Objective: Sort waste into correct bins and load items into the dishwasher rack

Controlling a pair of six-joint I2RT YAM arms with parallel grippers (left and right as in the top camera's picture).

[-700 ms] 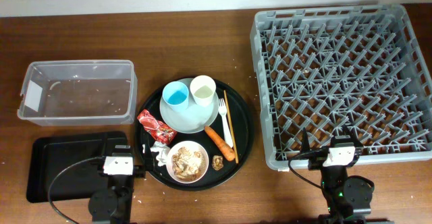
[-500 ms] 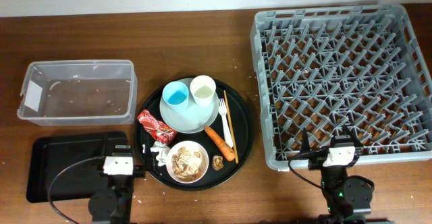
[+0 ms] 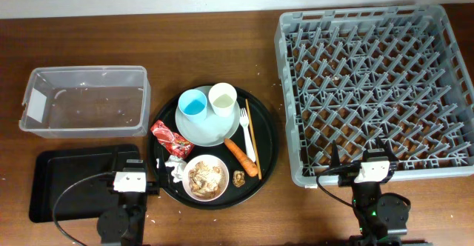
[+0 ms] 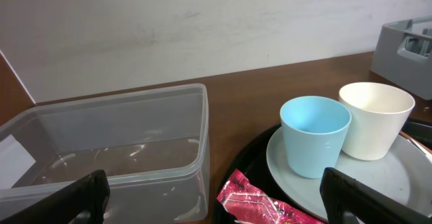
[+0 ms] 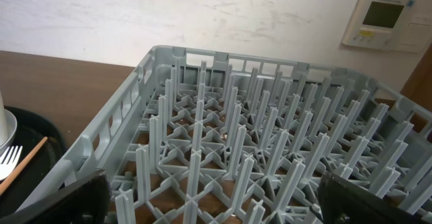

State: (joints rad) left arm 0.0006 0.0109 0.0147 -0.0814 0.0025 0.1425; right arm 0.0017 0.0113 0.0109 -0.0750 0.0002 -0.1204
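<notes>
The chopsticks (image 3: 248, 117) lie on the round black tray (image 3: 269, 141), long axis pointing toward the wall. The white fork (image 3: 249, 148) lies just beside them, and the carrot piece (image 3: 241, 157) slants by their near ends. Bare counter (image 3: 259, 53) separates the tray from the dishwasher rack (image 3: 374, 90) (its right side is cut off in the right wrist view). The left gripper (image 4: 216, 204) and right gripper (image 5: 212, 204) hold their jaws apart, empty.

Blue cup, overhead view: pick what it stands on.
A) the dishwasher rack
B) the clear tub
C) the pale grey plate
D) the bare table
C: the blue cup stands upright on the pale grey plate beside the cream cup, inside the round black tray.
</notes>
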